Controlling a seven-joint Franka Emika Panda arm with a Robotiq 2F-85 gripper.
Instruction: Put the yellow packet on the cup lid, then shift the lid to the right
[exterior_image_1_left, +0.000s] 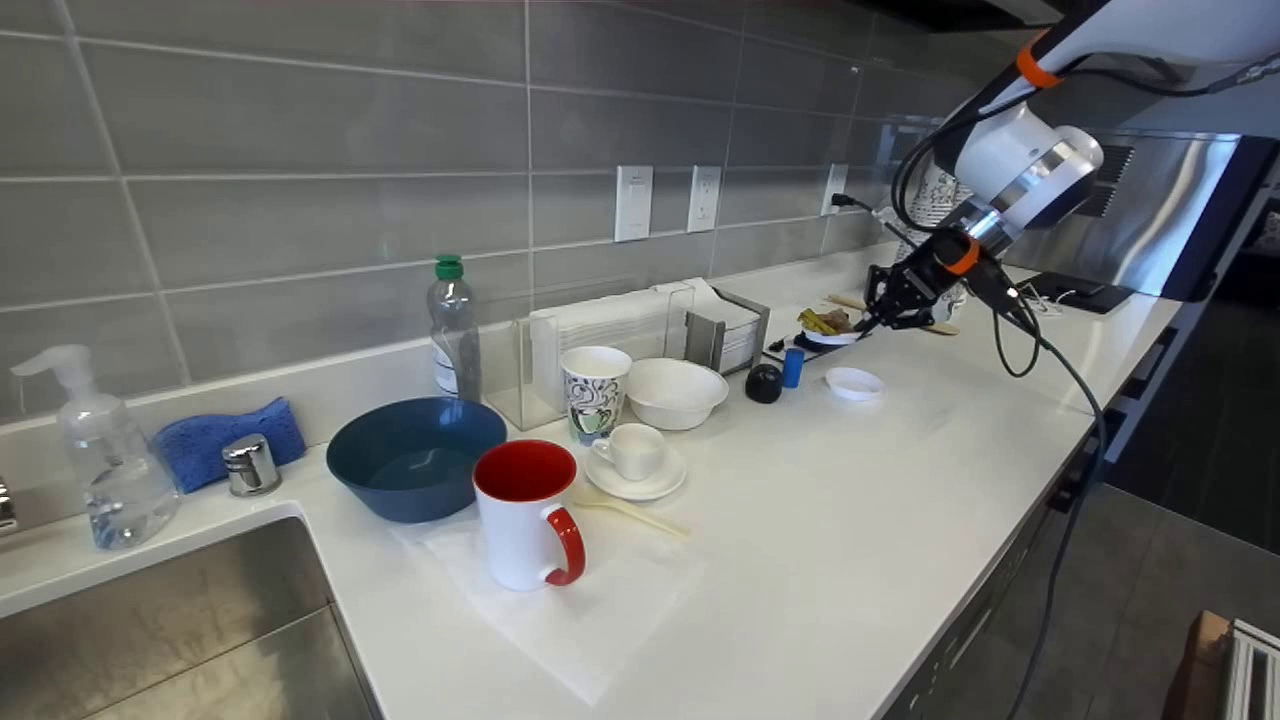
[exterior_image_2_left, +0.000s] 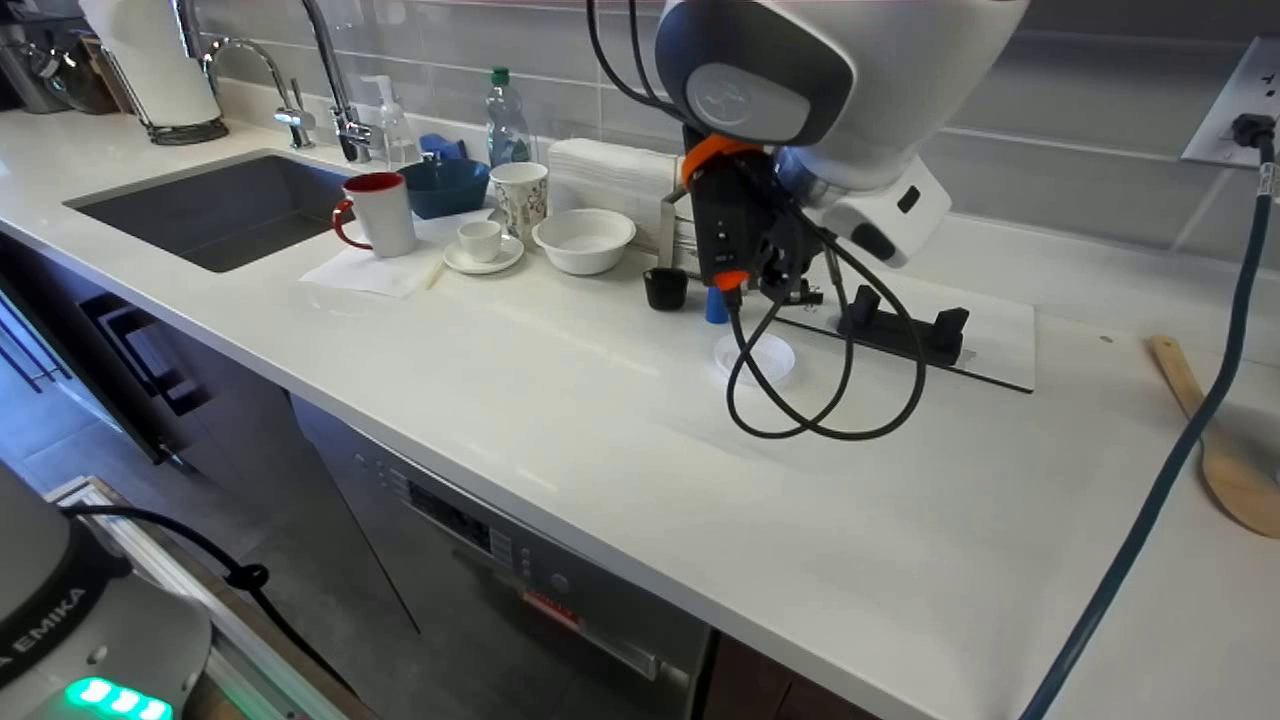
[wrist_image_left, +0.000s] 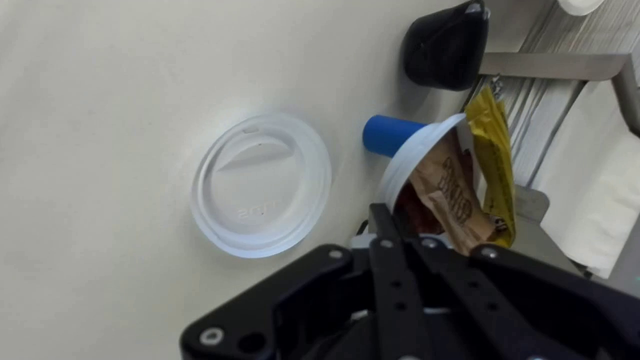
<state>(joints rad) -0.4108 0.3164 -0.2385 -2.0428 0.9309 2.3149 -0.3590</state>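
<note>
Because the yellow packet (exterior_image_1_left: 822, 323) still sits in the filled dish, not on the bare lid, which I take to be the task's one, the placing step looks still under way and the shift to the right looks like what comes after. An exterior view puts the pair toward the far end of the surface (exterior_image_1_left: 800, 560), with a bare lid (exterior_image_1_left: 855, 384) just nearer; the jaws reach in from the right, tips at the filled dish's right edge, too dark and small to show their gap. In an exterior view the arm (exterior_image_2_left: 830, 90) hides packet and filled dish, while the bare lid shows behind a cable loop (exterior_image_2_left: 860, 437), and how the jaws stand cannot be told there. By the wrist view, the filled dish is tilted, its rim meeting the tips of the jaws, which stand nearly together; I judge them clenched on that rim. The yellow packet leans at the right, poking out past the rim, beside a brown packet (wrist_image_left: 450, 200). The filled dish is clear of the surface.
</note>
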